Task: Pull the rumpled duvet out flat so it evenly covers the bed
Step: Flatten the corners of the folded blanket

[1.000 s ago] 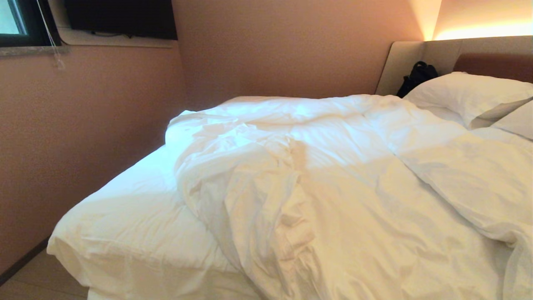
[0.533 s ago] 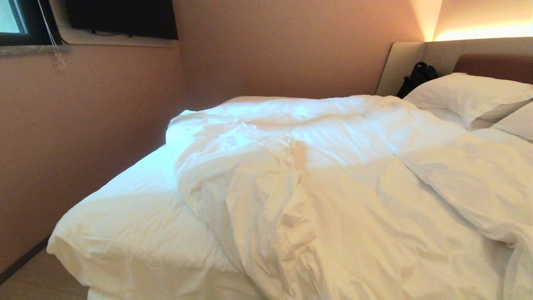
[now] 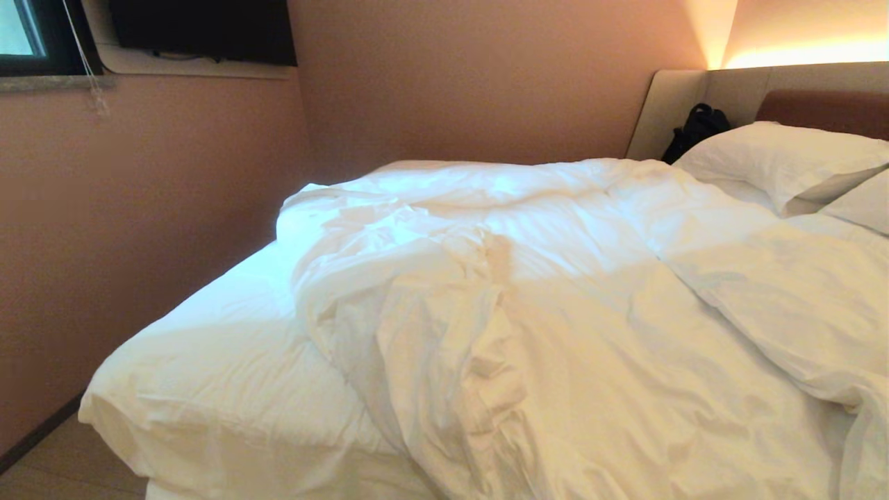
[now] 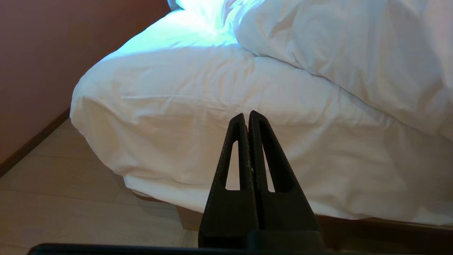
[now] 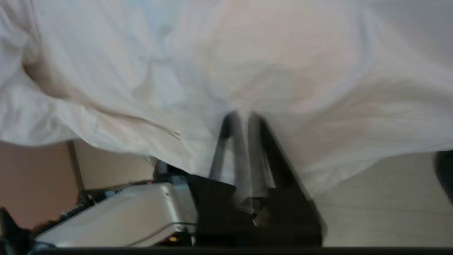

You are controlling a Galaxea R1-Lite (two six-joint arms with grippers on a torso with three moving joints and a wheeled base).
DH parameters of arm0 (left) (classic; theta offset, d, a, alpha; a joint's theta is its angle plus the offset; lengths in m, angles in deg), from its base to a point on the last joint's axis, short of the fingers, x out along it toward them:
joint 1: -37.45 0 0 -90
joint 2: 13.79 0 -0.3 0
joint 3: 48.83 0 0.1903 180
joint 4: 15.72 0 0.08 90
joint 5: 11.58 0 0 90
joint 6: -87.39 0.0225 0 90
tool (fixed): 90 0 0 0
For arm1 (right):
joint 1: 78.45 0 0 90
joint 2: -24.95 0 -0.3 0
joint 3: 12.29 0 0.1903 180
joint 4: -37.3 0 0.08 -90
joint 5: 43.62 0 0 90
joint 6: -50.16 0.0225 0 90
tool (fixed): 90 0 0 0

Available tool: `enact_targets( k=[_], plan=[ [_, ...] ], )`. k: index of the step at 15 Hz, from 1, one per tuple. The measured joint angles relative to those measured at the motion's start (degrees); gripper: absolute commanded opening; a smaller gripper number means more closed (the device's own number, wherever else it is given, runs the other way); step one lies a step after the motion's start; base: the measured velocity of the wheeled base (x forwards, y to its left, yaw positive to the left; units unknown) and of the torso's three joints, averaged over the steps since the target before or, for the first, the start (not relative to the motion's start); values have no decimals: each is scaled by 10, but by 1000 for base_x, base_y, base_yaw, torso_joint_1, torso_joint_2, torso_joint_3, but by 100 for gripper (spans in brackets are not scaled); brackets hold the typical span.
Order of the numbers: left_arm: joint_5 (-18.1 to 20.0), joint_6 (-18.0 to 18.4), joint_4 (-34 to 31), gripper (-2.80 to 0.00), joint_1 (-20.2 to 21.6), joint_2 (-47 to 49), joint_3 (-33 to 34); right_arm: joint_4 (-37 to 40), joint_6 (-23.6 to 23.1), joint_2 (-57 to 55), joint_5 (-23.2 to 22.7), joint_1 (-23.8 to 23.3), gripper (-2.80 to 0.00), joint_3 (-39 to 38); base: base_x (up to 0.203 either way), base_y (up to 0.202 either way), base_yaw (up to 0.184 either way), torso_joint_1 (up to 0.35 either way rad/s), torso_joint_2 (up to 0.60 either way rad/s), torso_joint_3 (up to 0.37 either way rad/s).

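Observation:
The white duvet (image 3: 555,312) lies rumpled over the right and middle of the bed, bunched in a ridge down the centre. The bare fitted sheet of the bed (image 3: 208,361) shows at the left foot corner. Neither arm appears in the head view. My right gripper (image 5: 242,115) is shut, its blurred tips against the duvet (image 5: 212,63) hanging over the bed's edge; I cannot tell whether cloth is pinched. My left gripper (image 4: 246,115) is shut and empty, parked low in front of the sheeted corner (image 4: 177,117), with the duvet (image 4: 354,53) above it.
Two pillows (image 3: 778,160) lie by the beige headboard (image 3: 680,97), with a black bag (image 3: 694,128) in its corner. A pink wall (image 3: 139,208) runs close along the bed's far side. Pale floor (image 4: 70,198) lies below the foot corner. Part of my own silver body (image 5: 116,212) sits beside the right gripper.

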Motion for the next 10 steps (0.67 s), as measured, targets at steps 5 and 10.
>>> enact_targets(
  k=[5,10],
  plan=[
    [0,0,0,-280,0,0,0,-18,-23,-53,5,-99,-280,7,0,0,0,0,0,0],
    [0,0,0,-280,0,0,0,-88,-24,-135,2,-180,-280,53,0,0,0,0,0,0]
  ],
)
